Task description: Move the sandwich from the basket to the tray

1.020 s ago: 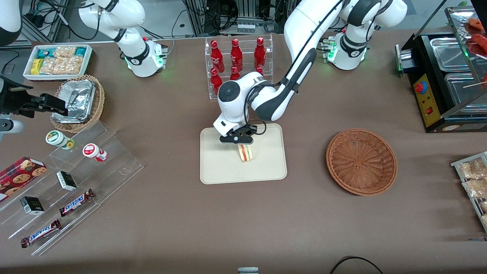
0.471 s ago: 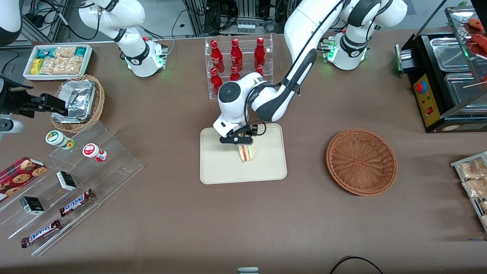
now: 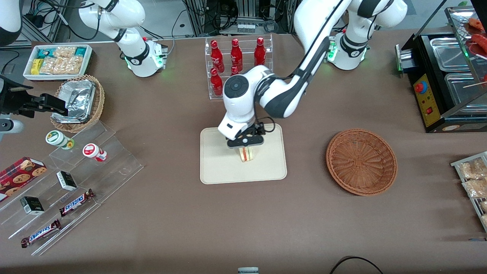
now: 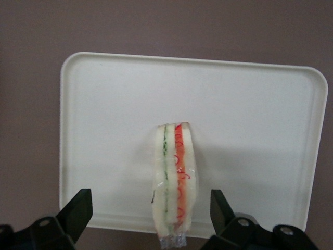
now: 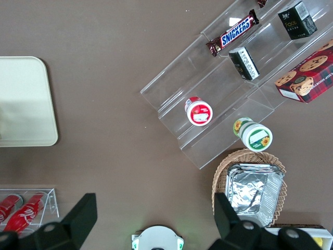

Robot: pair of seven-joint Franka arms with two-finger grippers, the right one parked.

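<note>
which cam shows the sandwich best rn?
Left wrist view: the sandwich stands unobstructed on the tray, filling layers clear, between the open tool fingers. Front view partly hides it under the tool. Right wrist view misses it.

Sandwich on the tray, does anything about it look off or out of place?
Nothing stands out. The sandwich stands on edge on the tray, its filling layers intact and nothing spilled. The end effector is open, above it, not touching. The basket sits upright and empty.

The brown table (image 3: 171, 220) carries the tray (image 3: 220, 167) at frame centre, the basket (image 3: 361, 161) toward the working arm's end, and a bottle rack (image 3: 245, 45) higher up. The gripper (image 3: 245, 147) hovers spread over the tray.
</note>
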